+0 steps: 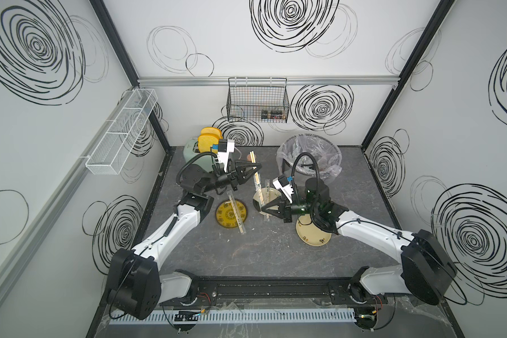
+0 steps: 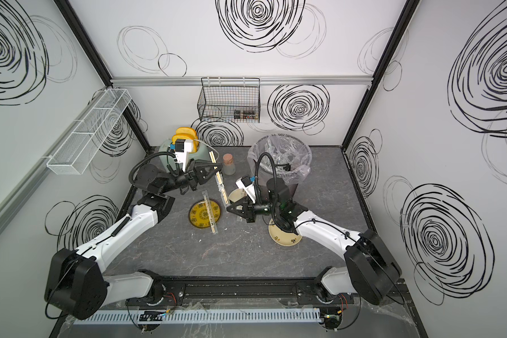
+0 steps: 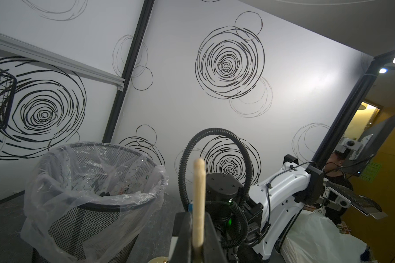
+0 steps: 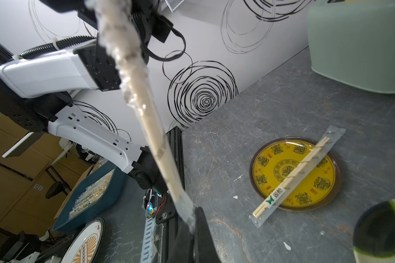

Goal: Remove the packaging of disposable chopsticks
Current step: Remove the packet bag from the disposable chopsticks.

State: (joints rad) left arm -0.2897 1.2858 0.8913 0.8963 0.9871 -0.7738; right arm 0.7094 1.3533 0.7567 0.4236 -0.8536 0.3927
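between our two claws hangs one pair of chopsticks (image 3: 198, 193). our left claw (image 1: 255, 169) is clamped on bare wood at the end farthest from the other claw. our right claw (image 1: 263, 211) is pinched tight on the flat tail of the sleeve (image 4: 132, 75), which bunches midway between them. we judge the wood light and stiff, the film thin, slippery and easy to tear, so that empty tail is the place to pull. another wrapped pair (image 4: 292, 180) lies on the yellow plate (image 4: 324, 184) near the right claw.
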